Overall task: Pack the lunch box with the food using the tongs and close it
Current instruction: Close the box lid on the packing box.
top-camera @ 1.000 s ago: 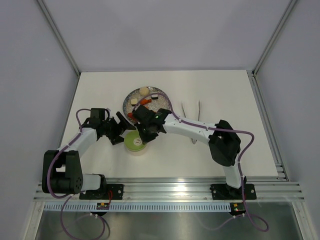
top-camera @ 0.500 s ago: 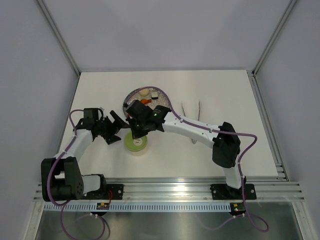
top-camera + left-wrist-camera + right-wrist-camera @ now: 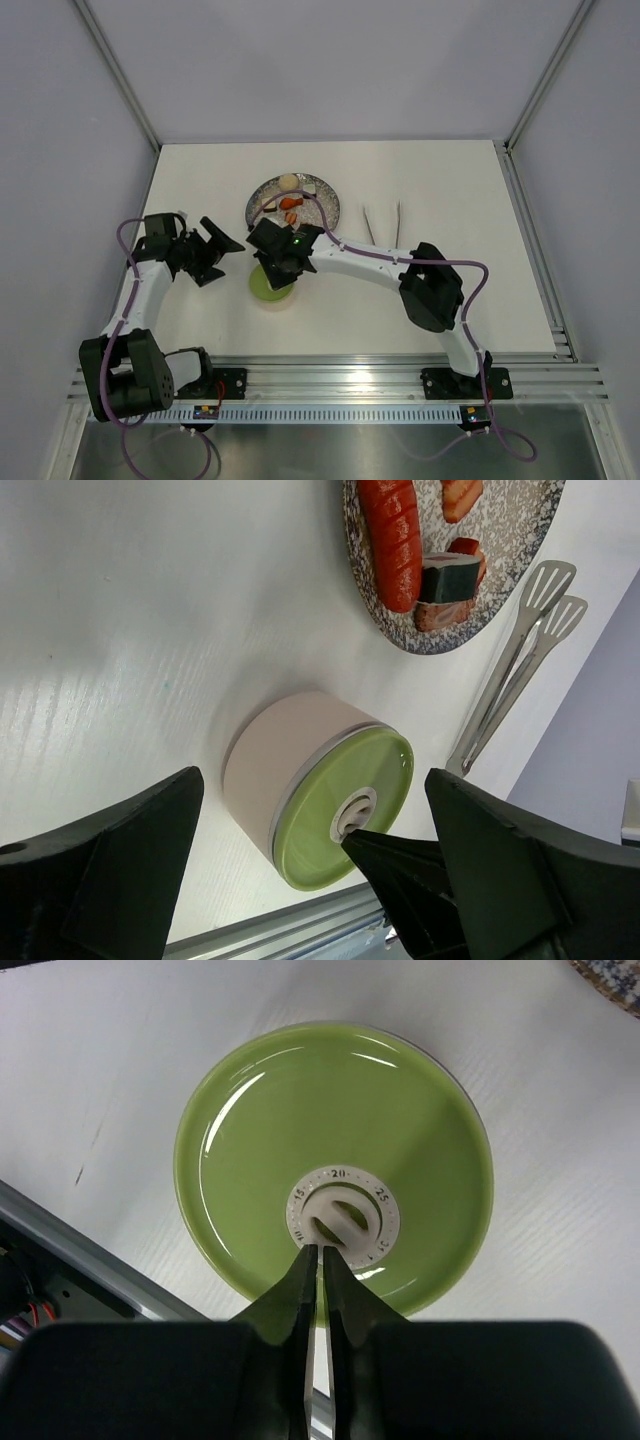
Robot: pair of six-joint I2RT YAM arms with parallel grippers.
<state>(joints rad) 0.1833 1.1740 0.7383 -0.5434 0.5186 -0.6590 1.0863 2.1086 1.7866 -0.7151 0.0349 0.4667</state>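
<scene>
right wrist view: the lid (image 3: 330, 1130) sits on the lunch box (image 3: 265, 770), near the plate (image 3: 255, 205). right gripper (image 3: 320, 1250) is almost closed and empty, tips at the knob (image 3: 342, 1212). left gripper (image 3: 312, 780) is wide open, holding nothing.

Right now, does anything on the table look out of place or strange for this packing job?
Yes. The lunch box already wears its green lid, yet the food, such as the sausage, lies on the plate, and the tongs lie unused on the table beside it. Nothing looks spilled or damaged.
</scene>
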